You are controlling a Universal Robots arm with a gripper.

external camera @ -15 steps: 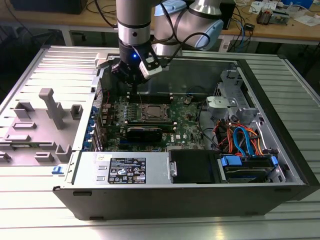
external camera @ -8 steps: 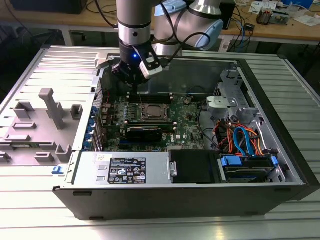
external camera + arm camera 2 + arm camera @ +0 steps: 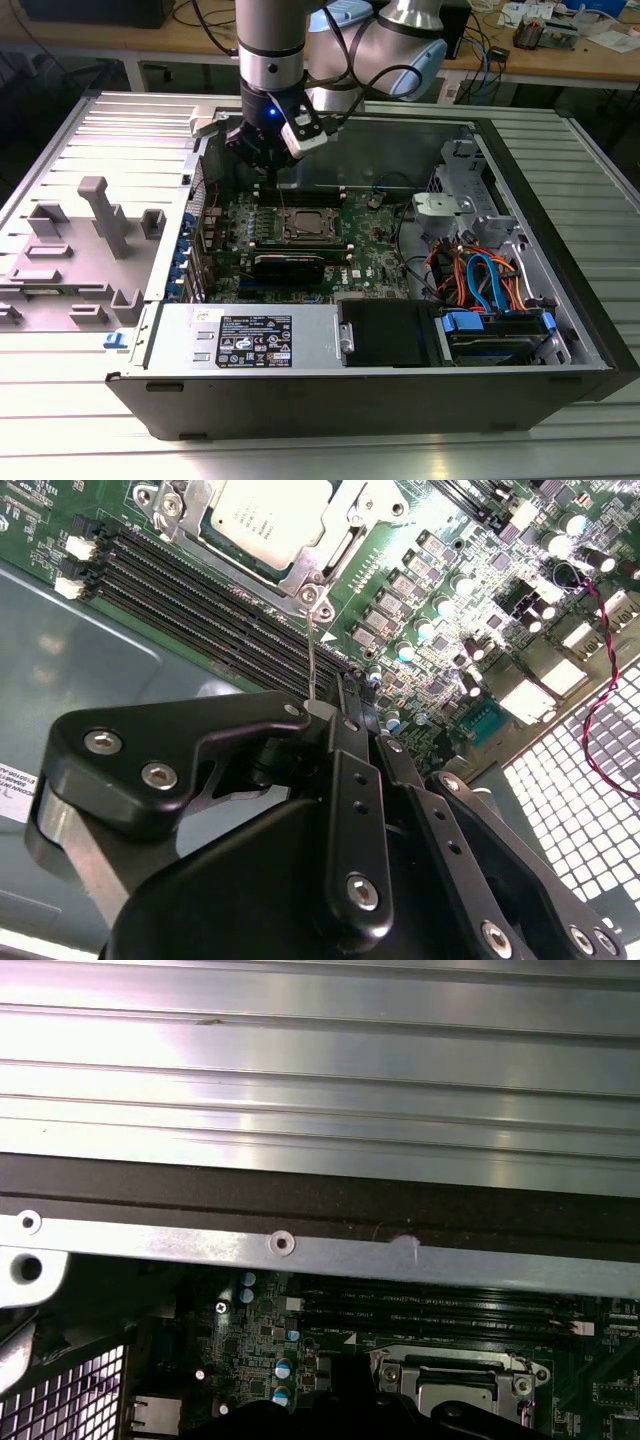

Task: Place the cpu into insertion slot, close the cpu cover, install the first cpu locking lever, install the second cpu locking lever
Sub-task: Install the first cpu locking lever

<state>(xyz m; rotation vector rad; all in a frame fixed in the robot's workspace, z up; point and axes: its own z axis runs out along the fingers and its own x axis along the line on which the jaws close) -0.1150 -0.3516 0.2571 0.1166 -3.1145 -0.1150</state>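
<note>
The cpu lies in the insertion slot on the green motherboard, its silver-grey top facing up. The cpu cover lies flat around it as a silvery frame; its corner appears in the first wrist view. A thin wire locking lever rises from the socket's corner to my fingertips. My gripper is shut, and the lever's end rests against the side of one finger. In the exterior view the gripper hangs just behind the socket, toward that view's left.
Long black memory slots run beside the socket. The open case's back wall stands close behind the gripper. A power supply and a drive bay with coloured cables fill the front and the exterior view's right.
</note>
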